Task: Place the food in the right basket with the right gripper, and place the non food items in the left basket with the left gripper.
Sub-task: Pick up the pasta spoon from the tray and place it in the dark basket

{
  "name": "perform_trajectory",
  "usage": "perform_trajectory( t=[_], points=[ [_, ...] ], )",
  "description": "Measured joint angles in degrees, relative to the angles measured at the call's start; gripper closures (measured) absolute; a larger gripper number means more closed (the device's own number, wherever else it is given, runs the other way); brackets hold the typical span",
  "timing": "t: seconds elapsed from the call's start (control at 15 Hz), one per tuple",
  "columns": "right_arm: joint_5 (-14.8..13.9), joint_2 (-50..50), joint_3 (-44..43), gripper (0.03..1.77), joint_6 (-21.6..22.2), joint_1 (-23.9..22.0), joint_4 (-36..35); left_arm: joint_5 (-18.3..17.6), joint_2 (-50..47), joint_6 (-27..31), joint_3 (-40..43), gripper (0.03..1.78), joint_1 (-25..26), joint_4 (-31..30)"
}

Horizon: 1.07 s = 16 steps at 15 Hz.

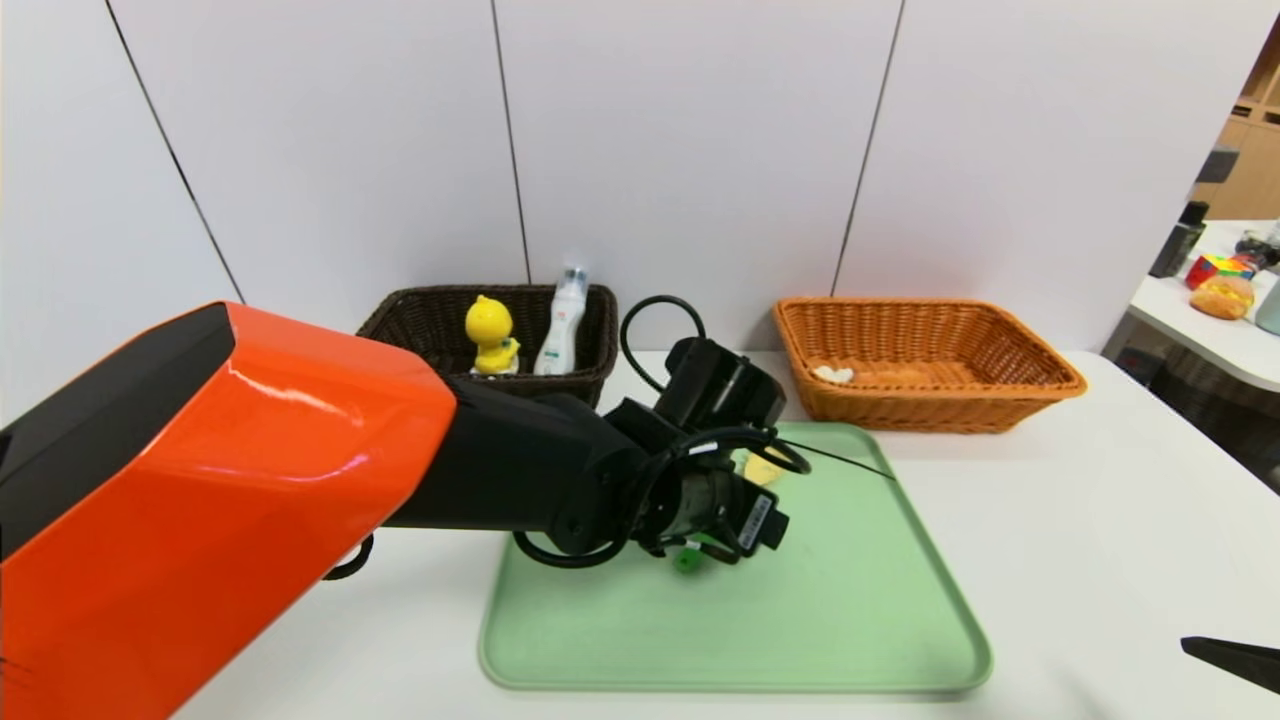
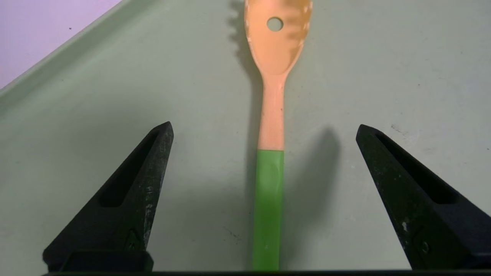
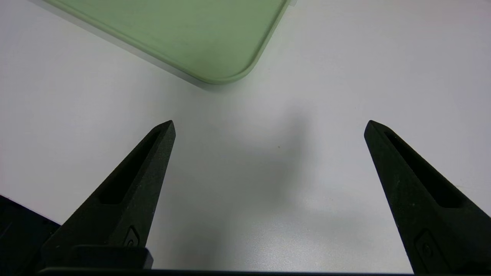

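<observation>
2 baskets stand at the back of the white bench (image 1: 1100, 520): a dark brown basket (image 1: 420, 320) on the left and an orange wicker basket (image 1: 930, 400) on the right. The dark one holds a yellow duck toy (image 1: 491, 335) and a white spray bottle (image 1: 563, 322), both upright. A small pale item (image 1: 833, 374) lies on the orange basket's floor; what it is cannot be told.

Between and in front of the baskets lies a green tray (image 1: 850, 620). The left claw (image 2: 264, 130) hangs low over the tray with its 2 fingers spread wide, holding nothing. A slotted spoon (image 2: 270, 134) with a peach head and a green handle lies flat on the tray between the fingers, clear of both, its handle pointing toward the wrist. In the head view the arm covers most of the spoon, leaving only the green handle tip and a bit of the pale head visible.

The right claw (image 3: 268, 126) is parked off the tray's near right corner, over bare bench, fingers wide apart and empty. Only its dark tip shows in the head view at the lower right edge.
</observation>
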Motion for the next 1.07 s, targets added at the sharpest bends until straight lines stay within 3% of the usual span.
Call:
perform_trajectory(
  t=[1.07],
  points=[
    [-0.01, 0.44, 0.07, 0.10, 0.00, 0.00, 0.00, 0.02, 2.21, -4.00, 0.22, 0.12, -0.11, -0.49]
  ],
)
